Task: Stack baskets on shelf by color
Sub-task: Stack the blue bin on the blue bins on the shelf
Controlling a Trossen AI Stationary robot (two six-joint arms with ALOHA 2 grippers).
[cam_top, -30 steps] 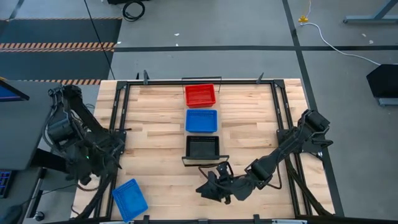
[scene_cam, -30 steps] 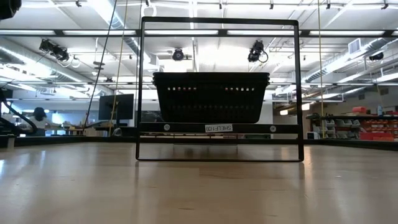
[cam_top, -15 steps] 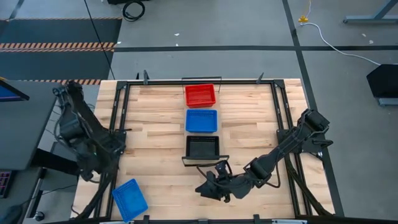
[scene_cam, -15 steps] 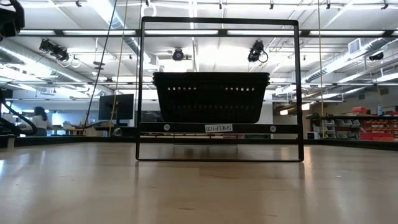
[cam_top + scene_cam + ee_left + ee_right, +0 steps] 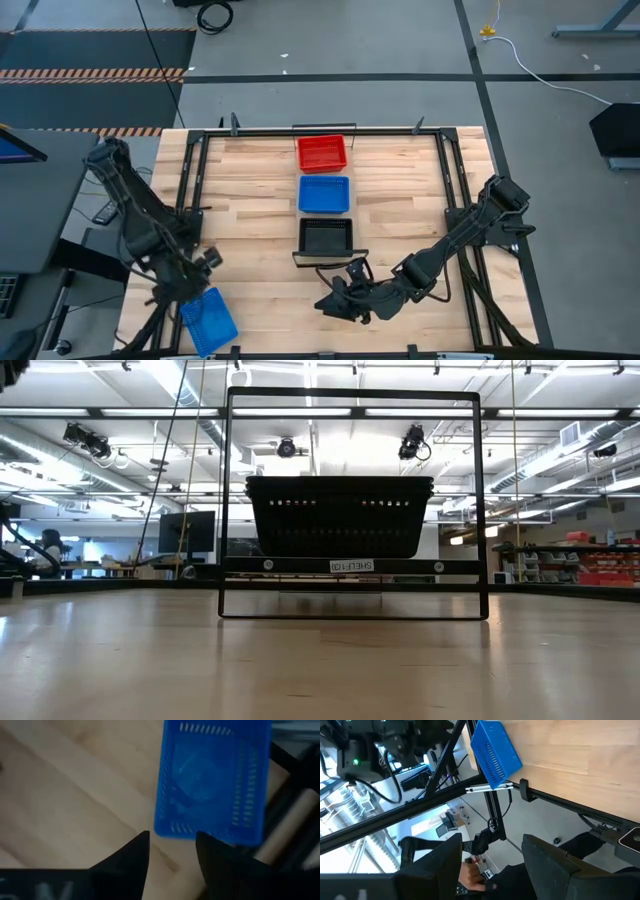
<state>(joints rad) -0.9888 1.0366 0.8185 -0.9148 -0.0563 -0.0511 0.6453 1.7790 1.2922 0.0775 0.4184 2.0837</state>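
Observation:
A red basket (image 5: 322, 153), a blue basket (image 5: 325, 194) and a black basket (image 5: 326, 237) stand in a row on the shelf (image 5: 350, 565), which runs down the table's middle. The low view shows only the black basket (image 5: 340, 515), on the shelf's dark front edge. A second blue basket (image 5: 210, 320) lies on its base at the table's near-left corner. My left gripper (image 5: 200, 268) hovers open just short of it, with the basket (image 5: 212, 780) ahead of its fingertips (image 5: 172, 840). My right gripper (image 5: 330, 303) waits open near the table's near edge.
A black metal frame (image 5: 350, 395) surrounds the shelf, and dark rails (image 5: 190, 200) run along the table's sides. The loose blue basket (image 5: 495, 750) sits close to the near edge and the left rail. Bare planks lie on both sides of the shelf.
My left arm has come down just short of the loose blue basket. The baskets have stayed where they were.

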